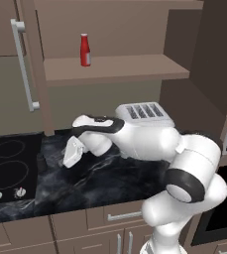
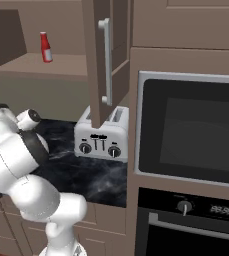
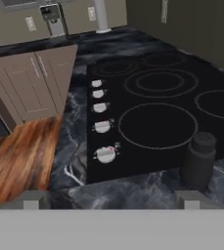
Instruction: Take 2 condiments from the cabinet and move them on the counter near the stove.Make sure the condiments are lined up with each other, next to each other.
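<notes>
Stove (image 1: 8,166): it lay flat at the left of the surface (image 1: 110,181), with its knobs on the near edge.
Shaker (image 3: 198,158): it stood upright on the surface, just beside the right edge of the stove.
Hand (image 1: 70,156): it hung low over the surface, near the shaker; its fingers looked spread, with nothing between them.
Red bottle (image 1: 85,50): it stood upright on the cabinet (image 1: 116,69) shelf, well above the hand.
Step in hand: one condiment seemed placed, so the bottle was next; I judge the hand should rise clear of the shaker first, not to knock it.
Views: the hand view showed the shaker clearly; the right base view showed the toaster (image 2: 102,136) front and the oven (image 2: 188,130).
</notes>
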Tool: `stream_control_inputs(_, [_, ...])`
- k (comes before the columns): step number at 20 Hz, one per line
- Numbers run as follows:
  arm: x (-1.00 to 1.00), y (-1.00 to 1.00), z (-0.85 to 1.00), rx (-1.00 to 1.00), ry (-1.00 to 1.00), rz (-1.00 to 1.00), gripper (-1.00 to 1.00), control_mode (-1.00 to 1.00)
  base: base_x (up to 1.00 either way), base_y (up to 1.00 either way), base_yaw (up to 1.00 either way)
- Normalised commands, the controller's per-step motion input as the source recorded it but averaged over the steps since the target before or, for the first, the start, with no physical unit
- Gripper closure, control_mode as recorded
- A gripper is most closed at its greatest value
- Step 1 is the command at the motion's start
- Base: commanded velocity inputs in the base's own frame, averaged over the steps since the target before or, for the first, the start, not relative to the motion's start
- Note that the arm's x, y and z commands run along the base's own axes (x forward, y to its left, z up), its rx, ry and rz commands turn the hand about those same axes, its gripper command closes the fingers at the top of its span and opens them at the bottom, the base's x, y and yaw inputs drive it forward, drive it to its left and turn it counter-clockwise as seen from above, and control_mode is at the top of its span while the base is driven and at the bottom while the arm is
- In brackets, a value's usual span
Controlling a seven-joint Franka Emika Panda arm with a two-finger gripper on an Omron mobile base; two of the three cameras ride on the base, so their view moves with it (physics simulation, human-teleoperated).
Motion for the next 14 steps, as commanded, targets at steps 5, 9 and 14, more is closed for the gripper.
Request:
stream_control_inputs(5, [-0.17, -0.22, 0.69, 0.00, 0.13, -0.03, -1.00, -1.00, 0.00, 0.00, 0.00])
stream_control_inputs(9, [-0.15, -0.10, 0.41, -0.02, 0.08, 0.00, -1.00, -1.00, 0.00, 0.00, 0.00])
stream_control_inputs(14, [-0.28, -0.12, 0.22, -0.08, 0.05, -0.01, -1.00, -1.00, 0.00, 0.00, 0.00])
